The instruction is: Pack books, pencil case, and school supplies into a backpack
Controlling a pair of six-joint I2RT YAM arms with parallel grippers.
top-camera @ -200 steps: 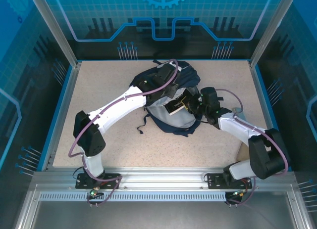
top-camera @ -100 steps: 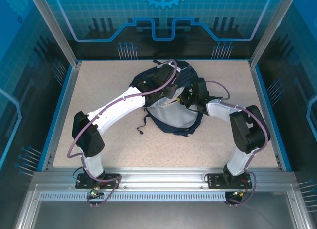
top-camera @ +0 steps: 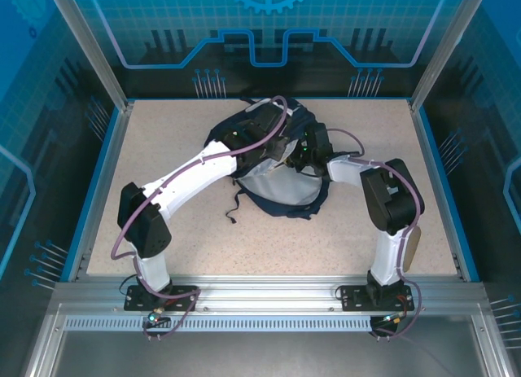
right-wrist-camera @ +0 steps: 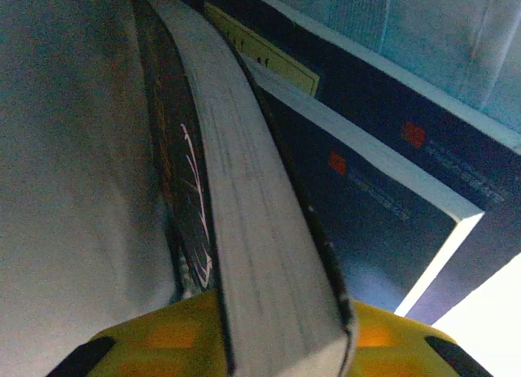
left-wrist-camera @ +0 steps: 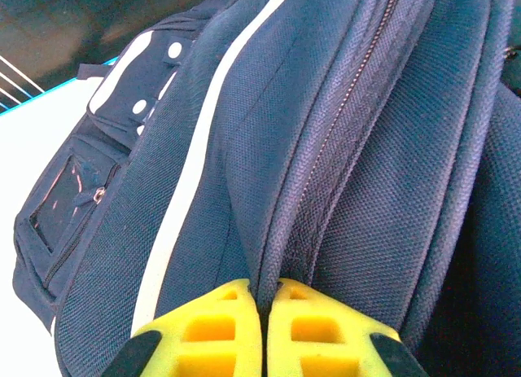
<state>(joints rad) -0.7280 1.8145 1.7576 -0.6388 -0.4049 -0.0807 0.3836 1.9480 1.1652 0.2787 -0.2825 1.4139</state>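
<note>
While the backpack point(left-wrist-camera: 244, 149) stays pinched, right pincer point(right-wrist-camera: 277, 344) has pushed book point(right-wrist-camera: 252, 230) deeper.

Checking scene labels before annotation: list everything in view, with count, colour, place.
soft navy-blue fabric backpack with white stripes: 1, navy, far centre of table, pale grey lining showing.
thick black-covered book: 1, black cover, white page edge, inside backpack against the lining.
thin dark-blue-covered books: at least 2, dark blue, red marks, inside beside the thick book.
speckled beige table: 1, beige, blue rim, under everything.
left tool: 1, yellow fingers, shut on a backpack fold by the zipper.
right tool: 1, yellow fingers, either side of the thick book; grip unclear.
</note>
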